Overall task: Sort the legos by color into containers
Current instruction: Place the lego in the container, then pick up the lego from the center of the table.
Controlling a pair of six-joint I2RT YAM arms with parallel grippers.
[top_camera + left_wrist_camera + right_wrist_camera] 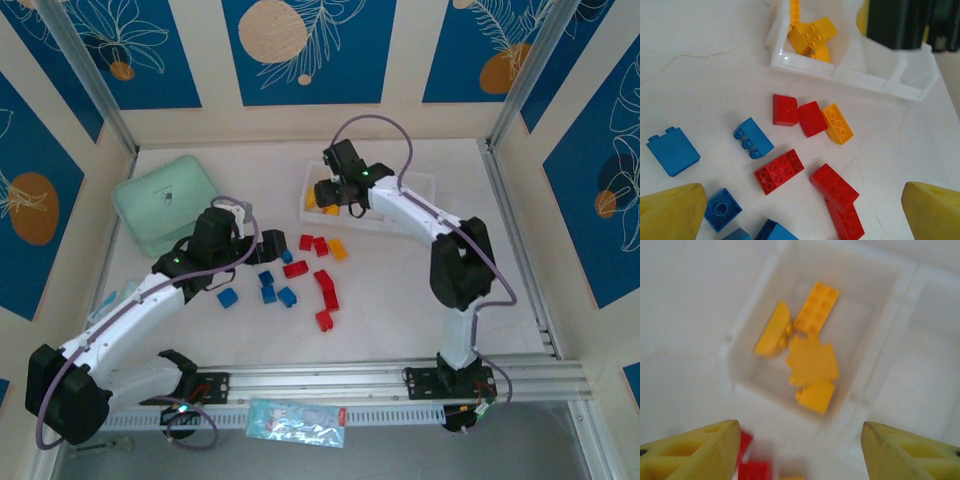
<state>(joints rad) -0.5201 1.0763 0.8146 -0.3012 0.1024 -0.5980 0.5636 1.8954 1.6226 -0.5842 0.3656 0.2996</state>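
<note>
Tray (807, 67), yellow legos (812, 362) in end compartment (865, 310)

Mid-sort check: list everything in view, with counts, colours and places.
tray: one, white, three compartments, far centre
yellow bricks: at least four, yellow-orange, in the tray's left end compartment
red bricks: about six, red, loose on the table before the tray
blue bricks: five, blue, loose, left of the reds
loose yellow brick: one, yellow-orange, beside a red brick
lidded box: one, mint green, far left
plastic packet: one, bluish, on the near rail
left gripper: open, above the loose bricks
right gripper: open, empty, above the yellow compartment
</note>
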